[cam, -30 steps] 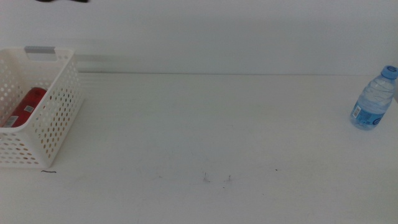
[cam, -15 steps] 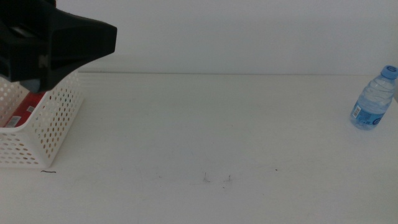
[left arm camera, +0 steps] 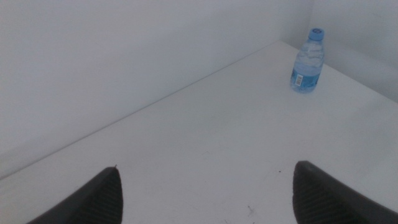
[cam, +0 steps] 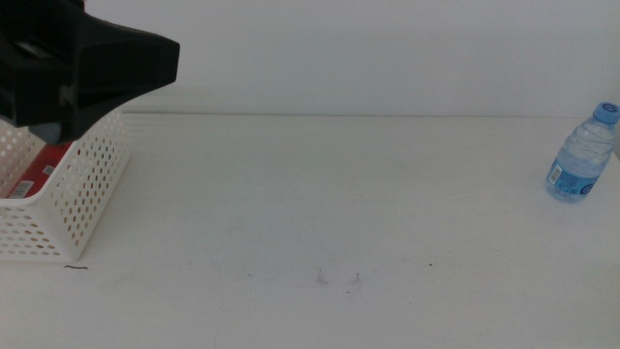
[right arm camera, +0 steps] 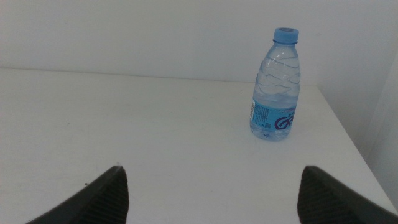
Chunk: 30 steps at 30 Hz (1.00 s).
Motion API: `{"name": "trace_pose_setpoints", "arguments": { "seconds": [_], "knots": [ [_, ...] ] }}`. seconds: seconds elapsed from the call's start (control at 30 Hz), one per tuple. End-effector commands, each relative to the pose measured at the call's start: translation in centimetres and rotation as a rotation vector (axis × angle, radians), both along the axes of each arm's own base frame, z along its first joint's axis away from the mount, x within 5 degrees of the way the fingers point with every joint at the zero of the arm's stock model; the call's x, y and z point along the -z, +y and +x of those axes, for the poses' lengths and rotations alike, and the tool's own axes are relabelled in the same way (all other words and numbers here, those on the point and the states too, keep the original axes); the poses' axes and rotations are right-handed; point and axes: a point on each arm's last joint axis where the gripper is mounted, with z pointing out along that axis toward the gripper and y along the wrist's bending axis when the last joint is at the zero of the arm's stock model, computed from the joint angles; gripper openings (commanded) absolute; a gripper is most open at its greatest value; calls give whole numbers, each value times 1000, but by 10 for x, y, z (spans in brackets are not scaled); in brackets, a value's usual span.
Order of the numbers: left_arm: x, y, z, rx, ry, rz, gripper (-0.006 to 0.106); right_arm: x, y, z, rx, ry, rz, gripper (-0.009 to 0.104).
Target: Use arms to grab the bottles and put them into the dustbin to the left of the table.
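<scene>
A clear blue-capped water bottle [cam: 582, 155] stands upright at the table's far right edge. In the middle view my black left gripper [cam: 126, 58] hangs over the white lattice dustbin [cam: 82, 184] at the left and hides its far rim. A red can [cam: 34, 167] lies inside the dustbin. In the left wrist view the left gripper [left arm camera: 205, 186] is open and holds nothing, with the bottle [left arm camera: 308, 61] far across the table. My right gripper [right arm camera: 211, 186] is open and empty too, and the bottle [right arm camera: 275, 87] stands a short way ahead of it. The right arm is outside the middle view.
The white table [cam: 320, 194] runs back to a white wall. A few small dark specks [cam: 337, 279] mark the tabletop near the front. The bottle stands close to the table's right edge and back corner.
The left arm has come into the middle view from the upper left and now covers the dustbin's far rim. Over the last half second it has barely shifted. The bottle has not moved.
</scene>
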Motion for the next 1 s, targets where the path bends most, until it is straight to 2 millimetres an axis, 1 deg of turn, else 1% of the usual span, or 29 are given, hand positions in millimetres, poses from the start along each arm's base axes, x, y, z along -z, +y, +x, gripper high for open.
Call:
{"name": "trace_pose_setpoints", "arguments": {
  "seconds": [0.0, 0.1, 0.17, 0.27, 0.3, 0.33, 0.37, 0.43, 0.6, 0.7, 0.77, 0.87, 0.97],
  "knots": [
    [-4, 1, -2, -4, -15, -14, 94, 0, -1, 0, 8, -9, -13, 88],
    [-4, 1, -1, -5, -16, -12, 94, -2, -1, 0, 7, -35, -25, 88],
    [-4, 1, -1, -5, -16, -12, 94, -11, -1, 1, 7, -131, -55, 88],
    [-4, 1, -1, -5, -16, -12, 94, -24, 0, 0, 6, -277, -51, 88],
    [-4, 1, -1, -5, -17, -11, 94, -24, 0, 0, 7, -282, -37, 88],
    [-4, 1, -1, -8, -20, -7, 94, -21, 0, 1, 8, -248, -21, 88],
    [-4, 1, -1, -8, -20, -7, 94, -16, 0, 4, 8, -175, -23, 88],
    [-4, 1, -1, -8, -20, -7, 94, -8, 0, 12, 5, -61, -55, 88],
    [-4, 2, -1, -11, -23, -1, 94, -11, 2, 40, -12, -56, -70, 88],
    [-4, 2, -1, -11, -23, -1, 94, 1, 2, 58, 0, 39, -78, 88],
    [-4, 2, -1, -11, -23, -1, 94, 8, -1, 71, 37, 64, -73, 88],
    [-4, 2, -1, -11, -23, -1, 94, 16, -9, 86, 143, 47, -21, 88],
    [-4, 2, -1, -11, -23, -1, 94, 22, -16, 96, 227, 21, -15, 88]
  ]
}}
